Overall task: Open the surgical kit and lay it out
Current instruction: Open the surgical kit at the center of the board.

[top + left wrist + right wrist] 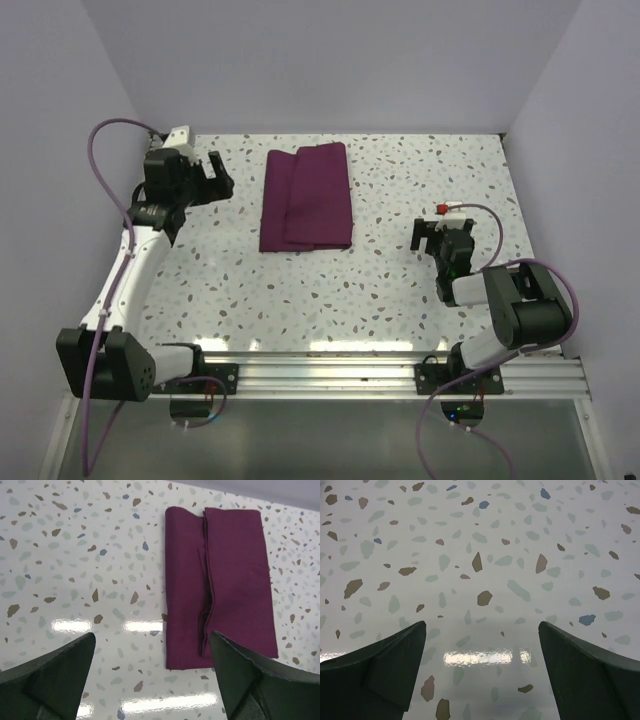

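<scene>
left gripper (224,176) spread, cloth wrap (306,197) ahead

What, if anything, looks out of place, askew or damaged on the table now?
Nothing stands out. The cloth wrap lies folded flat on the table, its middle seam slightly wavy. The left gripper and right gripper have their fingers open, apart from it. No spill or damage shows.
</scene>
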